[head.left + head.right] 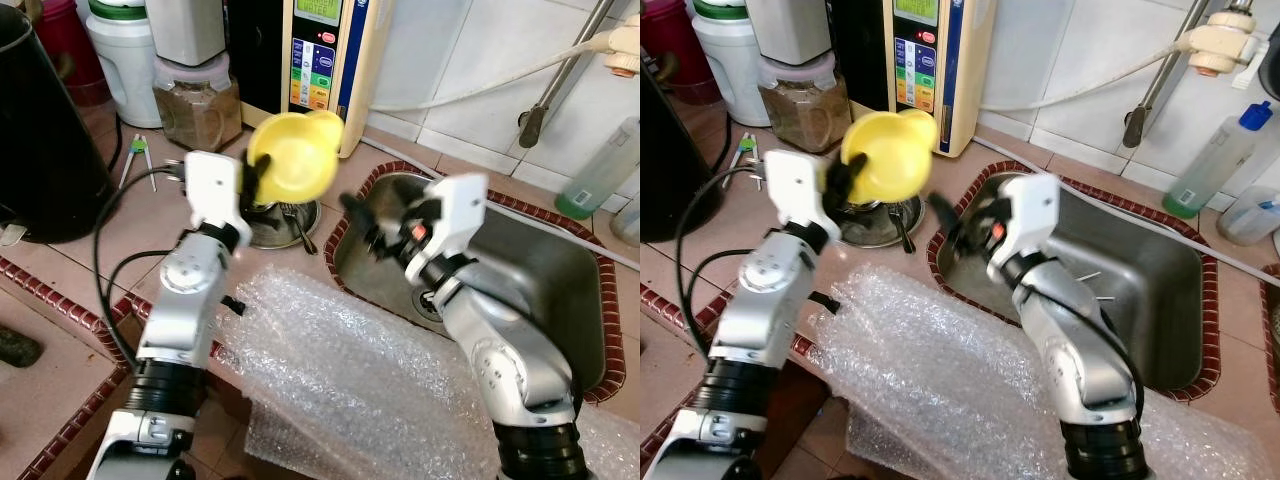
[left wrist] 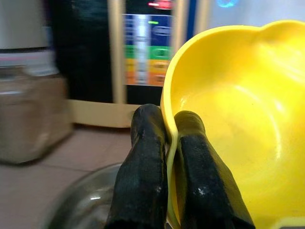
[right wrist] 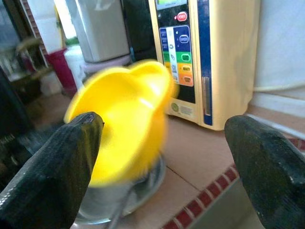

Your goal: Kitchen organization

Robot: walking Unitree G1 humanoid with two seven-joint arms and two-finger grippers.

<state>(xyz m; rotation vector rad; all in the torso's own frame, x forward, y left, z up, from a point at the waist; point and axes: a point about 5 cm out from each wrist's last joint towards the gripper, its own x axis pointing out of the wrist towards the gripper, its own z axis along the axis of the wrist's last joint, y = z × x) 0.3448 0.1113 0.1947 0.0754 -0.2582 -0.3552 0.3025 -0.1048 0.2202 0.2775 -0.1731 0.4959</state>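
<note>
the yellow bowl [image 1: 294, 153] hangs tilted above the steel dish [image 1: 283, 222], just beside the sink [image 1: 560, 290]. the left gripper [image 2: 167, 143] has its 2 fingers pinched on the bowl's rim. the right gripper [image 1: 362, 222], over the sink's near corner, has its fingers spread wide, holding nothing.

Bright yellow bowl [image 1: 293, 155], plain and unpatterned, pinched at its rim by the black fingers [image 2: 143, 167] of the left gripper [image 1: 252, 182]. The right gripper [image 3: 162, 167] is black-fingered too, both on silver arms with white wrist housings. The countertop [image 1: 100, 240] is pinkish-tan tile, edged in dark red-brown mosaic around the grey steel sink [image 1: 560, 290]. Clear bubble wrap [image 1: 340, 370] gleams whitish at the counter's front edge. At the back, a cream appliance [image 1: 325, 60] with a black face and green, blue, orange and red buttons; beside it a jar [image 1: 197, 105] of brown contents. White wall tiles [image 1: 470, 50] behind.
</note>
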